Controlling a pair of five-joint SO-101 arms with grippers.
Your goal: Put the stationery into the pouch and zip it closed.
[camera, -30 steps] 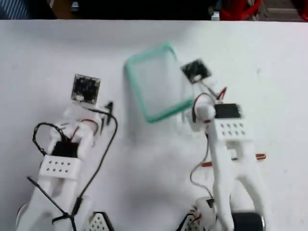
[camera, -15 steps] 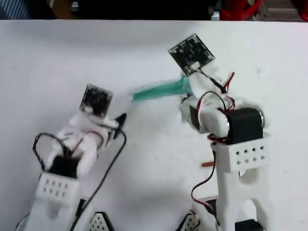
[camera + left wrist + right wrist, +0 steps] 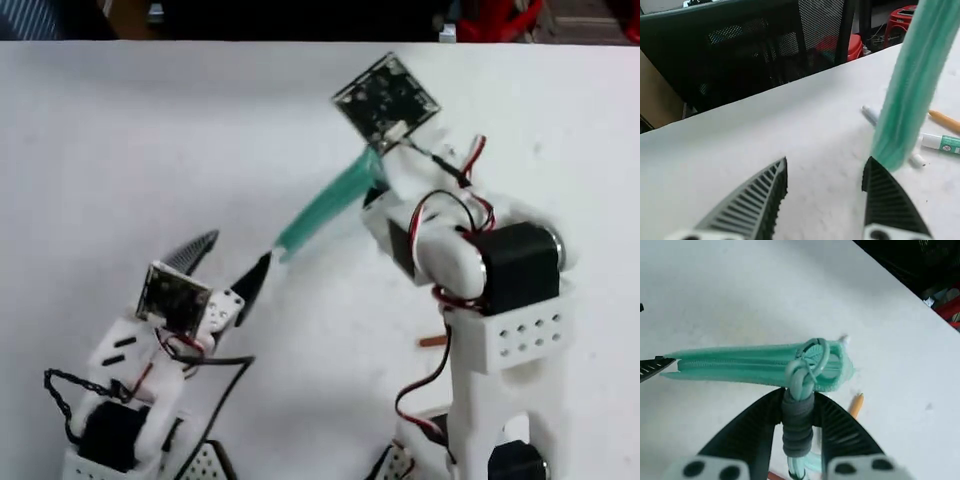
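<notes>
Pouch (image 3: 325, 205), green: hung edge-on off the worktop (image 3: 150, 120), my right tool (image 3: 799, 399) clenched on its zip loop (image 3: 807, 365); my left tool (image 3: 826, 165) gaped beside its lower end, likely to steady it.

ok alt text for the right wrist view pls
The right gripper is clamped on the zip pull of a green pouch, held edge-on over a white table. An orange pencil lies on the table beyond it.
</notes>
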